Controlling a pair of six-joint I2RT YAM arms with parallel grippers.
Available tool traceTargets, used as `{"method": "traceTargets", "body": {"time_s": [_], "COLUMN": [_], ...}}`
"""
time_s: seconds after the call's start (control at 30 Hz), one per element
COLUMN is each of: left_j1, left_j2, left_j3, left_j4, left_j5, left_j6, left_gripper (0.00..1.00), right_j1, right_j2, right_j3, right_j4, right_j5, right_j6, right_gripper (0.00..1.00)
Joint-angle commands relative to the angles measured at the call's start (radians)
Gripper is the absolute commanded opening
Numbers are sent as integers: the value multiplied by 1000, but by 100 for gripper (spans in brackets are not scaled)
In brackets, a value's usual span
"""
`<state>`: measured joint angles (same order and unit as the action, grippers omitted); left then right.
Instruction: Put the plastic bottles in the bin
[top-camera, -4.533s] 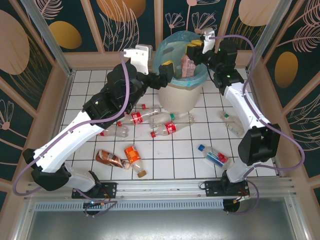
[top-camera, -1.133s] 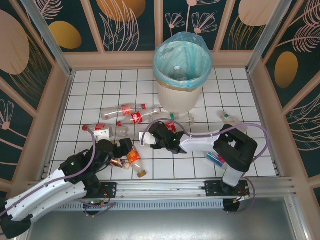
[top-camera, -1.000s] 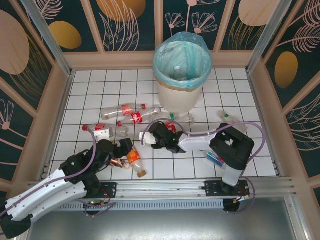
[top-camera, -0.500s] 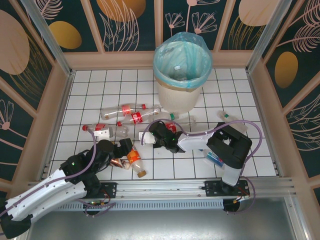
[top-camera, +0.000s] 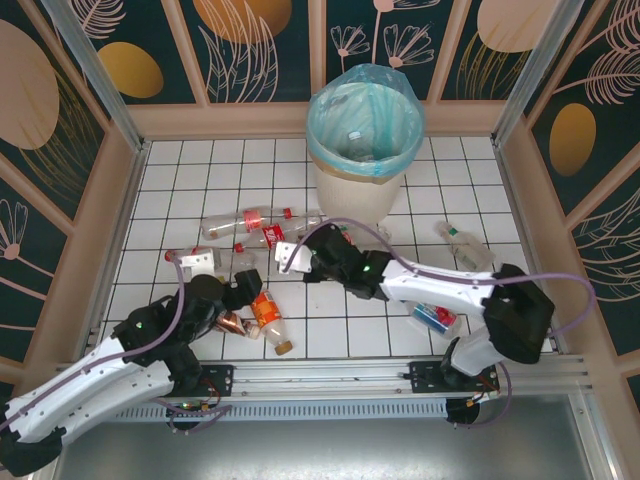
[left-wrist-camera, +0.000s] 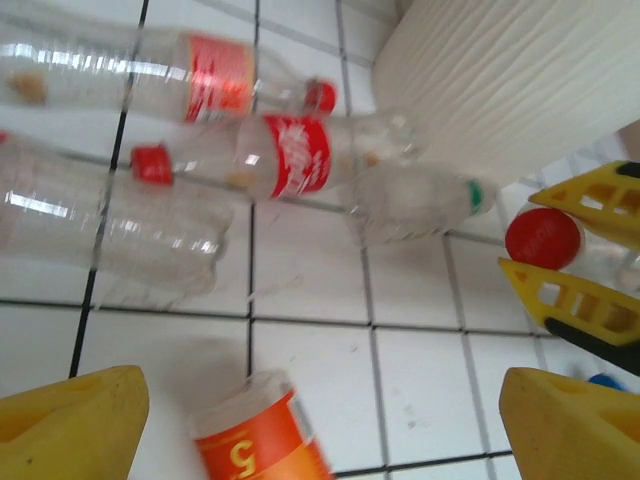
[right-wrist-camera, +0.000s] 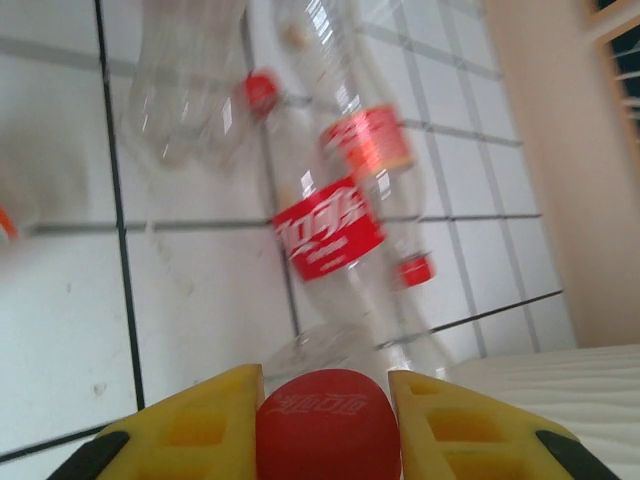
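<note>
Right wrist view, nearest first: the right tool (right-wrist-camera: 327, 395) is clamped on the red cap (right-wrist-camera: 328, 430) of a clear bottle whose body I cannot make out. Beyond it more red-labelled bottles (right-wrist-camera: 330, 235) lie on the tabletop (right-wrist-camera: 60, 330), and the bin (right-wrist-camera: 570, 400) wall sits at lower right. The left tool (left-wrist-camera: 320, 425) stands wide, holding nothing, over an orange bottle (left-wrist-camera: 262, 445).

A grip on the cap alone looks thin. The round cap could twist or slip, and a hanging body could swing into the bin's rim or snag the bag (top-camera: 322, 130). Seen from above, both tools work close together left of centre, so the arms could clash. Bare tiles (top-camera: 200, 160) flank the bin at upper centre. Wooden walls (top-camera: 230, 120) hem the tabletop at the frame's left, top and right.
</note>
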<state>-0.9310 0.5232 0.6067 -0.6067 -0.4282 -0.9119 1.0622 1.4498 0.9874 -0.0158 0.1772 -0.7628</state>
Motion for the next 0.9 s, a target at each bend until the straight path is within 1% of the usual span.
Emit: {"method": "traceTargets", "body": {"time_s": [0.0,0.17,0.2,0.23,0.37,0.47,0.57,0.67,0.73,0.87], "left_j1": [4,4,3,4,4,4,3,3,3,3], "left_j2": [27,168,209,252,410,504,569,615,650,719], "left_j3": [138,358,430,489,700,828,912,933,940,976], "left_j4": [7,39,46,54,94,140,214,338,402,441], "left_j5": [-61,-85,-84,-82,-58,-52,-72,-60,-53,-21], "left_j6": [73,236,276,315,459,563,645,715,730,723], "left_gripper": [90,90,90,90,90,90,90,91,92,92], "right_j1": [5,4,0,-6,-34,-90,-185,-308,-407,-576], "right_j2": [-138,-275,-293,-306,-332,-339,-322,-252,-169,-15], "right_j3": [91,211,248,287,428,508,535,568,622,676], "right_j4": [-69,-74,-75,-76,-61,-2,97,169,184,260], "right_j5": [-69,-133,-152,-157,-250,-326,-334,-336,-375,-479], "right_j6": [115,183,197,212,274,324,355,393,456,629], "right_gripper": [16,16,16,16,16,15,16,16,16,15]}}
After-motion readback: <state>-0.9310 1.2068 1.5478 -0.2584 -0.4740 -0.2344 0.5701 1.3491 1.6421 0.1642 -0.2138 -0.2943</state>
